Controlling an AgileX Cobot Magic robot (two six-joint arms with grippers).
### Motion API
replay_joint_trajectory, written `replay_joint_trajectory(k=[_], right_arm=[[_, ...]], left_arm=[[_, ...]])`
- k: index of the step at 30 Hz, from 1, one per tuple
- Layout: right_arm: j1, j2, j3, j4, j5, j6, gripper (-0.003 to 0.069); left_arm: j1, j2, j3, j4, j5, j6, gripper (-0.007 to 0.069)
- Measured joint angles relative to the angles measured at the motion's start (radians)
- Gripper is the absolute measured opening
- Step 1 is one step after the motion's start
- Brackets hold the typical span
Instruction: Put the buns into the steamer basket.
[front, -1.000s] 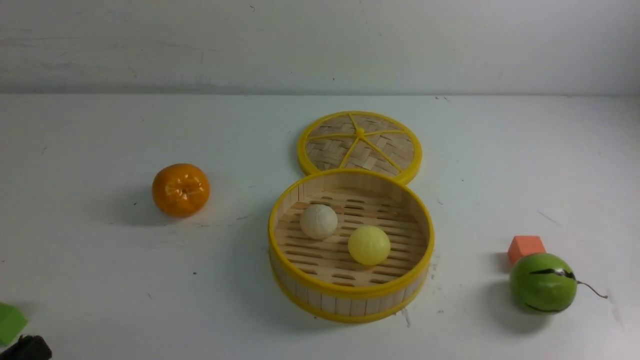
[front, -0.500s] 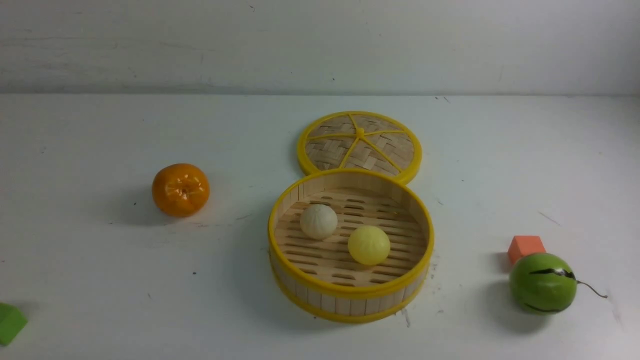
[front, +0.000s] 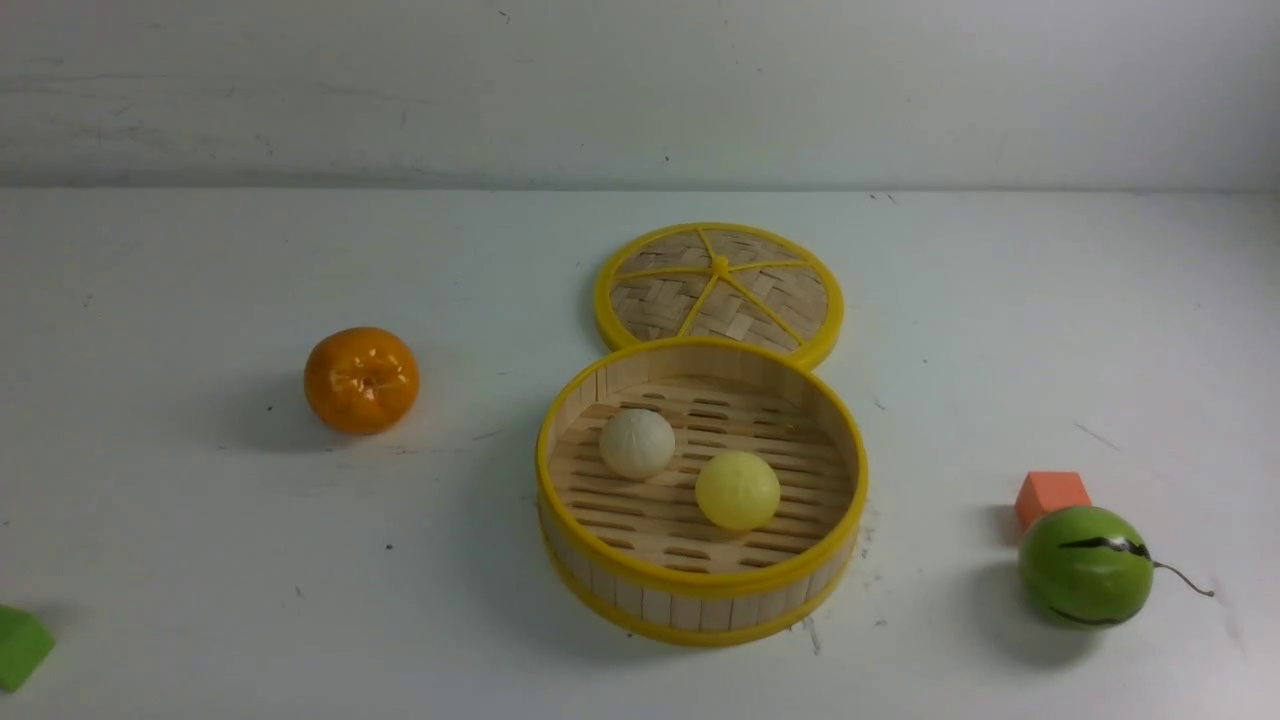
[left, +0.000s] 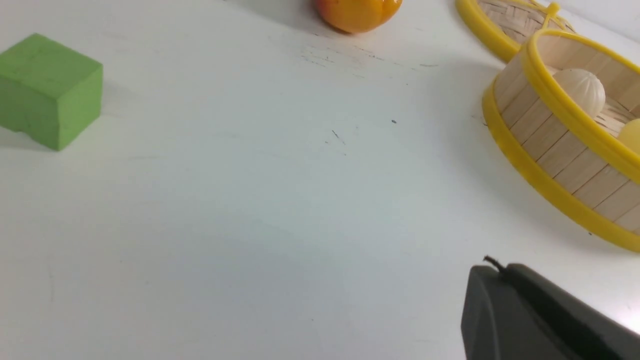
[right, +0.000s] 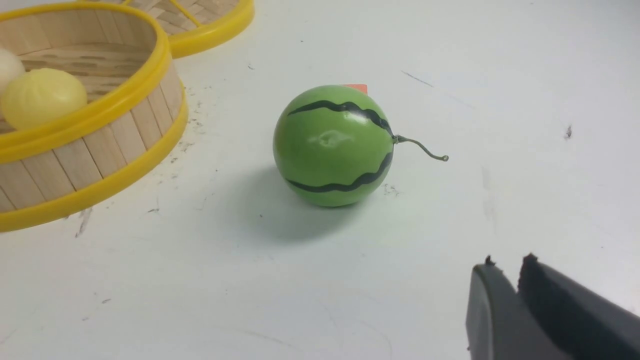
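Note:
The steamer basket stands in the middle of the table. The off-white bun and the pale yellow bun both lie on its slatted floor, side by side. Neither gripper shows in the front view. In the left wrist view my left gripper is shut and empty, above bare table short of the basket. In the right wrist view my right gripper is shut and empty, above bare table near the green ball. The basket with the yellow bun lies beyond.
The flat woven lid lies just behind the basket. A glossy orange sits to the left. A green ball with a stem and an orange block sit at the right. A green block is at the front left edge.
A dark part of my left gripper showed in the front view's bottom left corner a second ago; it has drawn out of that view. The buns and basket have not moved.

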Motion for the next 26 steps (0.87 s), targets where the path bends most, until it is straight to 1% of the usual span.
replay_joint_trajectory(k=[26], right_arm=[[0.000, 0.000, 0.000, 0.000, 0.000, 0.000, 0.0120]], left_arm=[[0.000, 0.000, 0.000, 0.000, 0.000, 0.000, -0.0006]])
